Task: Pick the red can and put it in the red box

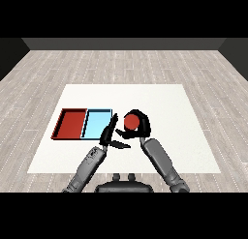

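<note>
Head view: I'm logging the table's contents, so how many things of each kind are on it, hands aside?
Cans: 1, the red can, held in the right hand
Trays: 2, the red tray and the light blue tray
Total: 3

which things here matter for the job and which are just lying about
Job: red can, held in the right hand; red tray, its target.

Lying about: light blue tray; left hand, open, holding nothing.

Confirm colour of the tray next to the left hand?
Light blue tray, beside the red tray; head view shows it best.
</note>
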Motion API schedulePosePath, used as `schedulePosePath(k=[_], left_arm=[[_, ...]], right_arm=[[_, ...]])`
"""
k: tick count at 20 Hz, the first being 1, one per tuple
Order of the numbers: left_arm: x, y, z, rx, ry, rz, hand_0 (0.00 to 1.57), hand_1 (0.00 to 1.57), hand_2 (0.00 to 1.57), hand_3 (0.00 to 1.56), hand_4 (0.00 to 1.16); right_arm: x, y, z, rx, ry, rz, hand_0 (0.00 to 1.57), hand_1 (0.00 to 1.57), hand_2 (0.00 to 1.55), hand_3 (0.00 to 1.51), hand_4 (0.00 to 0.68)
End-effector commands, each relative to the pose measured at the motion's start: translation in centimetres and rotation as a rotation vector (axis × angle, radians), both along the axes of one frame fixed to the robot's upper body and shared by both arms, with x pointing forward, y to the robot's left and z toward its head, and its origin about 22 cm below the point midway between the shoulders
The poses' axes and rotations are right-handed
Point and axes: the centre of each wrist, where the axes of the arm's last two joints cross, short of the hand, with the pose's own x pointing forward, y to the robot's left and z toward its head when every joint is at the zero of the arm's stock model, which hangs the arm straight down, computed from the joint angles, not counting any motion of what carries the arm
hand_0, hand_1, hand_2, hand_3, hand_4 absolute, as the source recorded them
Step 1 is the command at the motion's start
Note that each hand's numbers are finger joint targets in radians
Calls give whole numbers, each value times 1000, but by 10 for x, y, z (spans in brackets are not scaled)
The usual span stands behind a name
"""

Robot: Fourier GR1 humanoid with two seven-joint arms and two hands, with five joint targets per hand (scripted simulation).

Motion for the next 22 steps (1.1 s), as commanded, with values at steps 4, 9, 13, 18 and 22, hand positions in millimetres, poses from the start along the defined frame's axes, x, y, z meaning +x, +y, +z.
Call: schedulePosePath(k=[4, 9, 13, 18, 22], left_arm=[[20, -19, 9, -24, 25, 3, 0, 0, 0, 0, 0], [11, -18, -6, -36, 10, -30, 0, 0, 0, 0, 0], [11, -22, 1, -51, 38, -32, 0, 0, 0, 0, 0], [0, -26, 0, -52, 29, -77, 0, 0, 0, 0, 0], [1, -26, -14, -64, 23, -75, 0, 0, 0, 0, 0]], right_arm=[[-16, 11, 6, 24, 1, 23, 1454, 1454, 1442, 1394, 666], [-10, 19, 1, 74, 13, 87, 1482, 1482, 1436, 1400, 644], [-28, 30, -9, 78, 14, 65, 1514, 1514, 1454, 1419, 657], [-26, 44, -5, 78, 1, 73, 1532, 1532, 1462, 1417, 658], [0, 34, 21, 64, -9, 82, 1520, 1520, 1459, 1405, 646]])
